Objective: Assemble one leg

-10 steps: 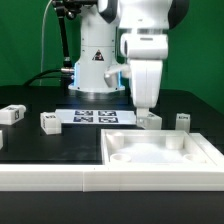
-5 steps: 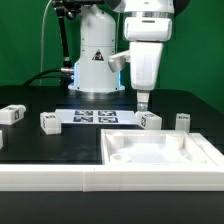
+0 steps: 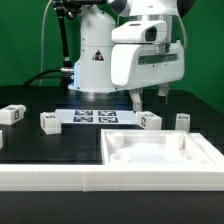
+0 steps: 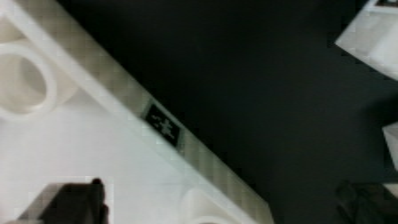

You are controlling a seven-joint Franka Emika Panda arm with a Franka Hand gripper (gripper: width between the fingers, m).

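Several small white legs with black-and-white tags lie on the black table: three at the exterior view's left (image 3: 12,113) (image 3: 49,121), one (image 3: 150,120) just behind the large white panel (image 3: 160,152), and one at the right (image 3: 182,120). My gripper (image 3: 149,100) hangs open and empty a little above the leg behind the panel, touching nothing. In the wrist view the gripper (image 4: 217,205) shows two dark fingertips (image 4: 71,200) spread far apart over the panel's edge (image 4: 107,150). A leg (image 4: 365,40) lies beyond it on the dark table.
The marker board (image 3: 98,116) lies flat behind the legs, in front of the robot's base (image 3: 95,65). A white ledge (image 3: 50,178) runs along the front. A second white piece (image 4: 388,135) shows at the wrist view's edge.
My gripper has risen from the leg behind the panel and the wrist has turned, so the fingers now stand side by side and apart. The leg stayed on the table.
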